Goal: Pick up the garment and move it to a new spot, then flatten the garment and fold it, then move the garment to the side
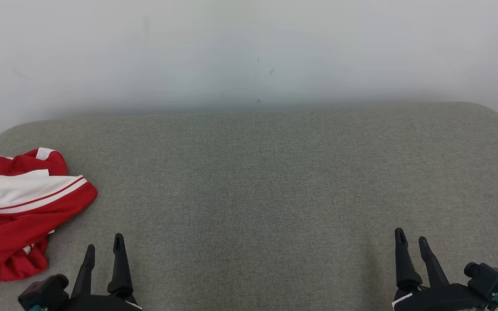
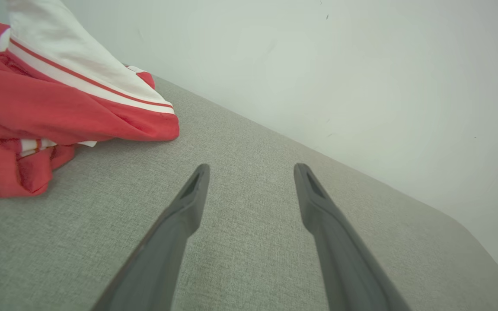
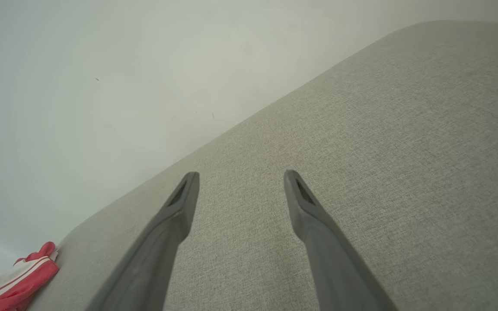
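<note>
A red garment (image 1: 20,216) with a broad white panel and thin white stripes is seen crumpled in a loose heap at the left edge of the grey, fabric-covered tabletop (image 1: 253,172). It lies roughly midway along that edge, and part of it is cut off by the border of the head view. A striped cuff or hem is turned up at its far end, and folds of red cloth are bunched at its near end.

The left gripper (image 1: 104,242) is held low over the tabletop near the near edge, close beside the garment's near end but apart from it. Its jaws are spread wide and nothing is held between them. In the left wrist view, the left gripper (image 2: 252,166) is shown with its two dark fingers (image 2: 180,224) well separated over bare fabric, while the garment (image 2: 59,108) is piled to one side of them, untouched.

The right gripper (image 1: 410,235) is placed toward the near right corner, well apart from the garment. Its jaws are likewise spread wide and empty. In the right wrist view, the right gripper (image 3: 241,172) is seen over bare grey cloth with its fingers (image 3: 167,224) set apart, and a small part of the garment (image 3: 15,280) is caught far off at the opposite edge.

A plain pale wall (image 1: 249,52), marked by a few faint scuffs, is met by the far edge of the tabletop, whose far corners are rounded.
</note>
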`<state>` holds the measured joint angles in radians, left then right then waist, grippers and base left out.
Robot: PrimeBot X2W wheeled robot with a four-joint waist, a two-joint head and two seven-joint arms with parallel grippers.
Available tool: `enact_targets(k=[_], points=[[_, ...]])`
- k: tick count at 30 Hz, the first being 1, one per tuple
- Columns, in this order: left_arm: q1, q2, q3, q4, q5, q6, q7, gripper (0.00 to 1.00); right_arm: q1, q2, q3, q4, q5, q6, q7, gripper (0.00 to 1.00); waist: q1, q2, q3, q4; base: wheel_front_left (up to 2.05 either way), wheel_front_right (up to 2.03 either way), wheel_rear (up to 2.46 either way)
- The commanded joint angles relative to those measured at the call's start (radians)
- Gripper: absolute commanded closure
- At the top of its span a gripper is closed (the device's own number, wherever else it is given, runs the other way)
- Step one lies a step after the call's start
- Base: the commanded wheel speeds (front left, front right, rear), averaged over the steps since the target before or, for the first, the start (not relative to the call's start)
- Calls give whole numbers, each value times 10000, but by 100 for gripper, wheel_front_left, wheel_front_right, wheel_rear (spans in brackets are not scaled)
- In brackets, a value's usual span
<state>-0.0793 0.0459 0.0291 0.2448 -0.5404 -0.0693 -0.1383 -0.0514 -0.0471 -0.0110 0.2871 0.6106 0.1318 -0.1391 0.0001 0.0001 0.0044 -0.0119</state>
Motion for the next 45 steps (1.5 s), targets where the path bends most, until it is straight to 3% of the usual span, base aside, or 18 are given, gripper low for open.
enact_targets(k=[1,15,45], points=[[31,70,-20,-101,377,39,-124,0,-83,-35,55,-64,-377,-11,-103,0,0,-1,-7,0,0,0,0],[44,79,-80,36,1766,34,-468,0,-23,-39,210,-74,-1786,-14,-352,0,-1,-1,1,-17,0,0,0],[75,66,-29,632,3541,-66,-1075,0,152,-43,432,15,-4167,-19,-775,0,-1,-1,-82,76,0,0,0]])
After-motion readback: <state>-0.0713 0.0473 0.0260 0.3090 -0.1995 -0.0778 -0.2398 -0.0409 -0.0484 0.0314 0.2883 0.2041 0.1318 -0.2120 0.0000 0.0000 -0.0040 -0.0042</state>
